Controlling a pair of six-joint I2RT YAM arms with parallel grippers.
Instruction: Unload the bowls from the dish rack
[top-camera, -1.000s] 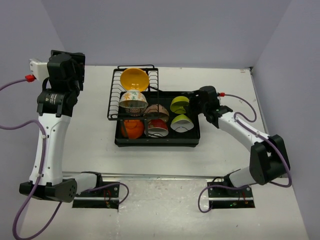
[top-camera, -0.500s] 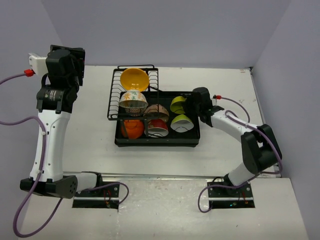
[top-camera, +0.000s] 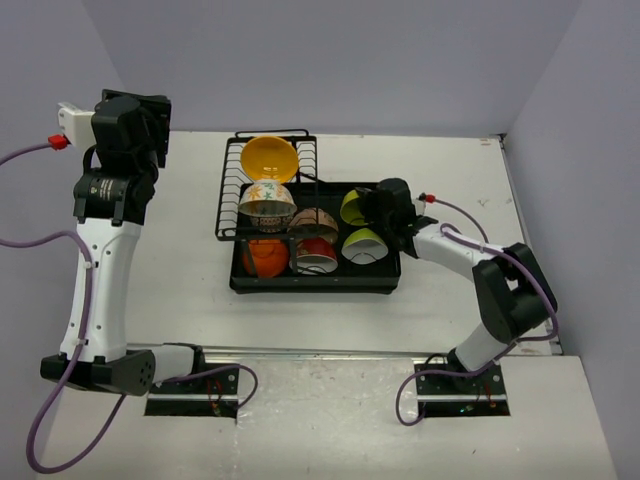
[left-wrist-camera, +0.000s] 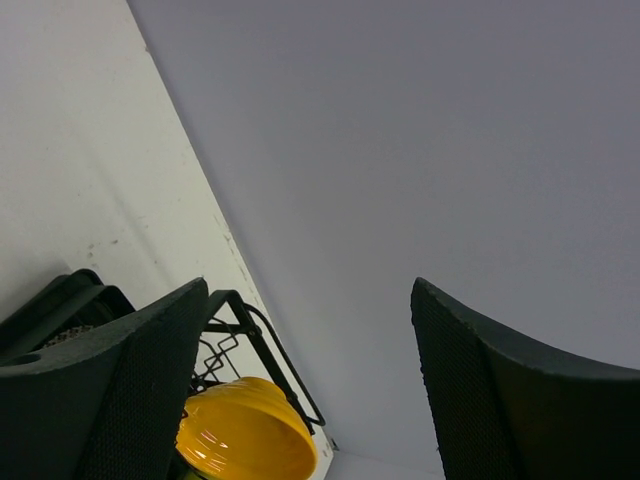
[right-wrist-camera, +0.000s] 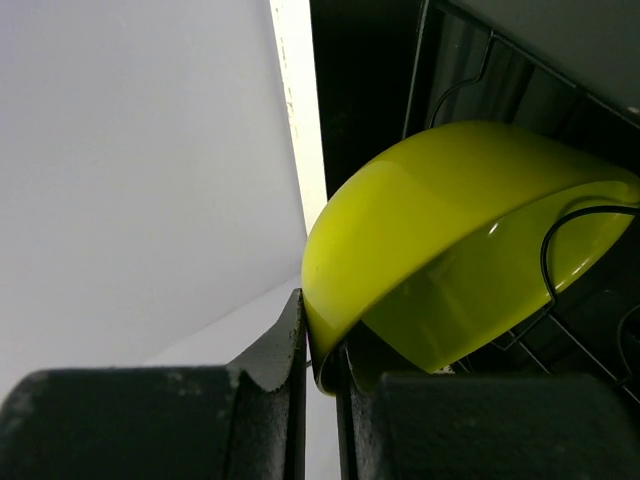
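While the white table (top-camera: 180, 270) is being occupied at its middle by the black dish rack (top-camera: 238, 283), the left arm (top-camera: 95, 260) is being held upright at the table's left, well apart from the rack, and the right arm (top-camera: 455, 250) is being stretched low towards the tray's right side. Seven bowls are being carried by the rack: a yellow bowl (top-camera: 269, 158) and a floral bowl (top-camera: 266, 203) in the wire slots, and a brown bowl (top-camera: 313, 222), an orange bowl (top-camera: 264, 256), a red bowl (top-camera: 315, 255) and a nearer green bowl (top-camera: 362, 245) in the tray. The rim of the farther green bowl (right-wrist-camera: 450, 230) is being pinched by the clenched right claw (right-wrist-camera: 325, 340). The left claw (left-wrist-camera: 310, 330) is being held spread wide, grasping nothing.
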